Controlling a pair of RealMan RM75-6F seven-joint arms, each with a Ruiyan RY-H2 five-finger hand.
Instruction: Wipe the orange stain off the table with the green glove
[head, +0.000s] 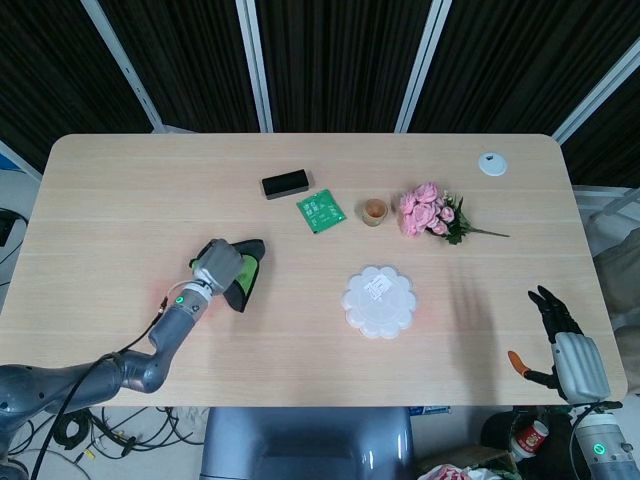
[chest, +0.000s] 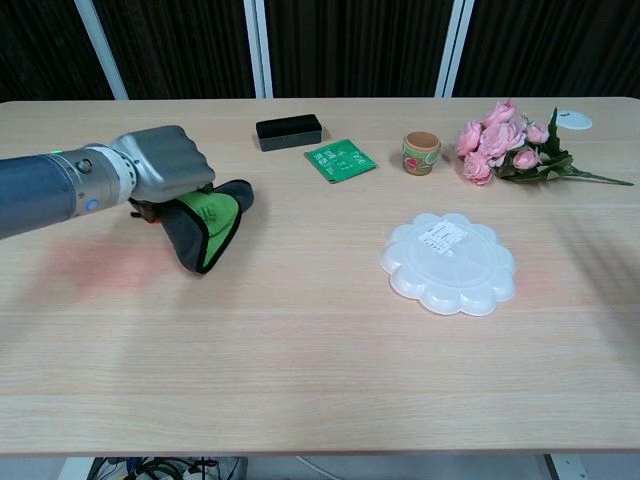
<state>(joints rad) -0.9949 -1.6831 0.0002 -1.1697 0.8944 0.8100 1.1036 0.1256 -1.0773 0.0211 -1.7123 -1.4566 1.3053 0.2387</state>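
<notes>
Green glove (chest: 205, 225) is bunched up under the left hand (chest: 168, 170), which has its fingers curled down over the cuff end so the dark-and-green fabric sticks out past the knuckles toward the middle of the table (chest: 320, 380). Makes sense as a grip for wiping: the glove is pressed flat to the wood like a rag, with the hand on top supplying the push instead of lifting it. The orange stain (chest: 105, 268) is the faint reddish smudge on the near side of the hand, just beside the wrist, and the glove itself isn't over it, so I'd guess it needs dragging back toward the robot's side to actually cover that patch. From the head view you can see the same thing, glove (head: 241, 272) out ahead of the hand (head: 215, 264) and the blush of color back along the forearm. Everything else sits well beyond the hand and off to its right: a black box (chest: 289, 131), a green packet (chest: 340, 159), a small cup (chest: 421, 153), pink flowers (chest: 495, 140) and a white scalloped plate (chest: 447, 262), so nothing looks in the sweep path. Right hand (head: 566, 342) is parked above the table's right side, fingers spread and holding nothing, just staying out of the way I reckon.
</notes>
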